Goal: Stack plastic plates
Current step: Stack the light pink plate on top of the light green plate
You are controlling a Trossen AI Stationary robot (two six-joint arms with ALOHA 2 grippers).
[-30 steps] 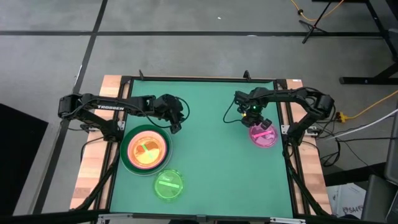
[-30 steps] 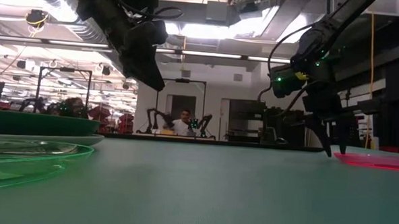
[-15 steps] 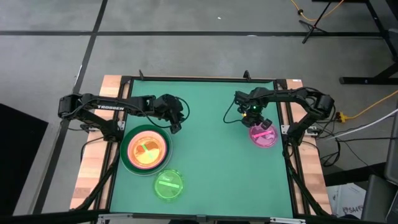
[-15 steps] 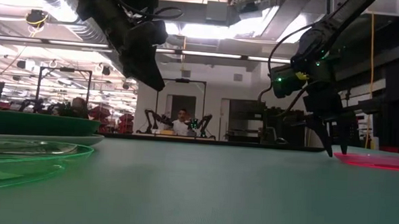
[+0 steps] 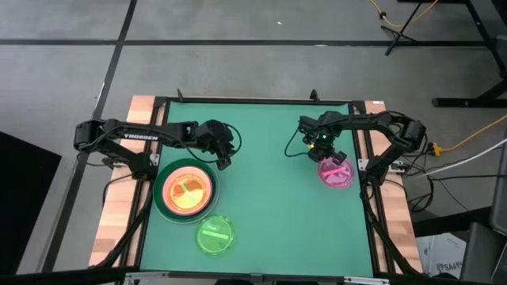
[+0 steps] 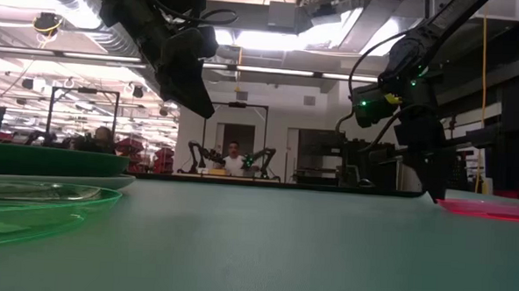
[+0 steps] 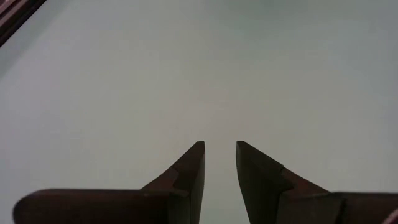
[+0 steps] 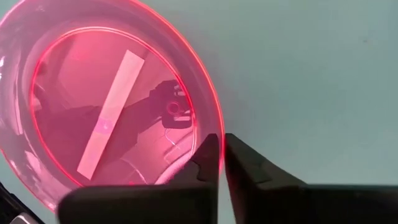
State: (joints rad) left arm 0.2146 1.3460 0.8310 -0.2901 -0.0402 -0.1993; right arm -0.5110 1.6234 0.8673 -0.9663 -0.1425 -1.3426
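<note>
Right gripper (image 8: 221, 155) points down at the table's (image 5: 261, 182) right side, fingers pinched on the pink plate's (image 8: 106, 118) rim. Left gripper (image 7: 219, 163) hangs slightly parted above bare table, beside the stacked plates (image 5: 186, 190).

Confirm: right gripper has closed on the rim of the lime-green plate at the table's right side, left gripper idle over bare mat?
Not quite. The right gripper is shut on the rim of the pink plate, not a lime-green one; the right wrist view shows it. The lime-green plate lies at the left, near the stack. The left gripper does hang idle over bare mat.
</note>
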